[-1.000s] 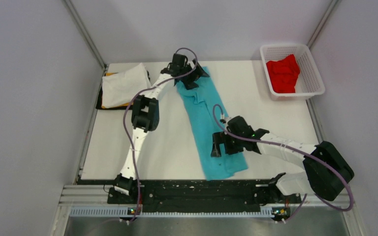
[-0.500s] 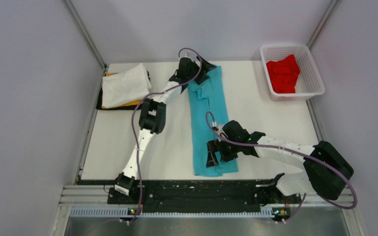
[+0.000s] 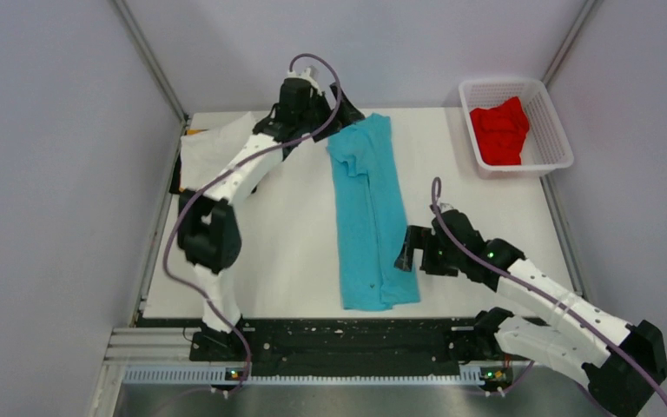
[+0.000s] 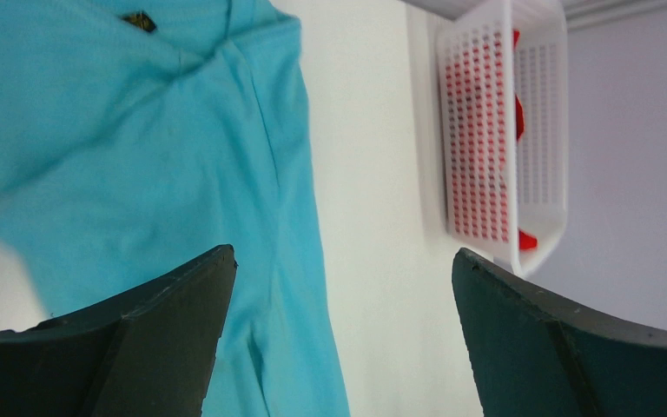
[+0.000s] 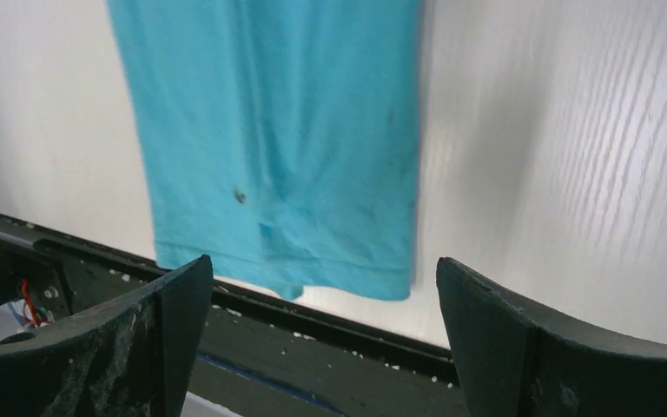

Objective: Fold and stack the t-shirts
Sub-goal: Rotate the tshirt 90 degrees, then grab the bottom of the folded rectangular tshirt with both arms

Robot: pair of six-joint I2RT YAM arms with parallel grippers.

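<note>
A turquoise-blue t-shirt [image 3: 366, 213] lies folded into a long strip running from the far side to the near edge of the table. My left gripper [image 3: 340, 122] hovers open just left of its collar end; in the left wrist view the left gripper [image 4: 343, 261] holds nothing, with the shirt [image 4: 139, 130] below. My right gripper [image 3: 406, 256] is open beside the hem end, right of it. The right wrist view shows the right gripper [image 5: 326, 269] empty above the hem [image 5: 269, 130]. A folded white t-shirt [image 3: 217, 148] tops a stack at far left. A red t-shirt [image 3: 499, 130] sits crumpled in the basket.
The white mesh basket [image 3: 556, 139] stands at the far right corner, also seen as the basket [image 4: 486, 130] in the left wrist view. Orange cloth [image 3: 193, 132] and black cloth [image 3: 175, 181] peek from under the white shirt. A black rail [image 5: 313, 347] borders the near table edge.
The turquoise shirt swung from a slant to lie straight. My left arm pulled back left off its collar end; my right arm drew back to the right off the hem end.
</note>
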